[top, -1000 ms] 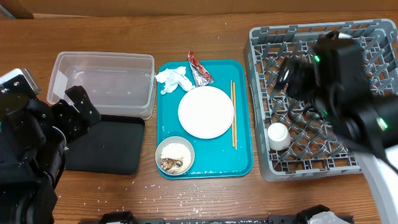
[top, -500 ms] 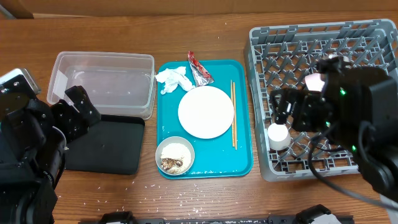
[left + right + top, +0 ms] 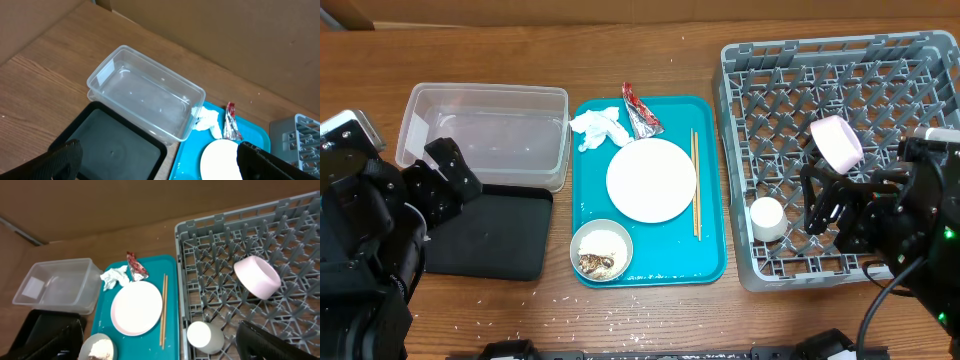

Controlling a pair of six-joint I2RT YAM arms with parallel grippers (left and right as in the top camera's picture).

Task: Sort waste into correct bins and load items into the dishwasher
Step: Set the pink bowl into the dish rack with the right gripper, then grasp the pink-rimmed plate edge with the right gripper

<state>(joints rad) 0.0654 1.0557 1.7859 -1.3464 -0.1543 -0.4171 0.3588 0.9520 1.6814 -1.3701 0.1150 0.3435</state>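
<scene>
The grey dish rack (image 3: 740, 90) stands at the right. A small pink bowl (image 3: 836, 142) lies tilted on its pegs, and a white cup (image 3: 767, 218) lies near its front left corner. On the teal tray (image 3: 712, 255) lie the plate (image 3: 651, 180), the chopsticks (image 3: 696, 185), the crumpled tissue (image 3: 597, 127), the foil wrapper (image 3: 640, 115) and a greyish-white bowl (image 3: 601, 250) with rice and brown scraps. The clear tub (image 3: 485, 130) and black tray (image 3: 490, 235) stand at the left. My left gripper (image 3: 445, 180) is open over the black tray. My right gripper (image 3: 832, 210) is open and empty above the rack's front, right of the cup.
The wooden table in front of the teal tray is bare. In the right wrist view the pink bowl (image 3: 257, 276) and the cup (image 3: 204, 335) sit among the rack's pegs. A cardboard wall runs along the back.
My right arm has drawn back from over the rack toward the front right. The pink bowl it covered now lies free on the pegs. The left arm has not moved.
</scene>
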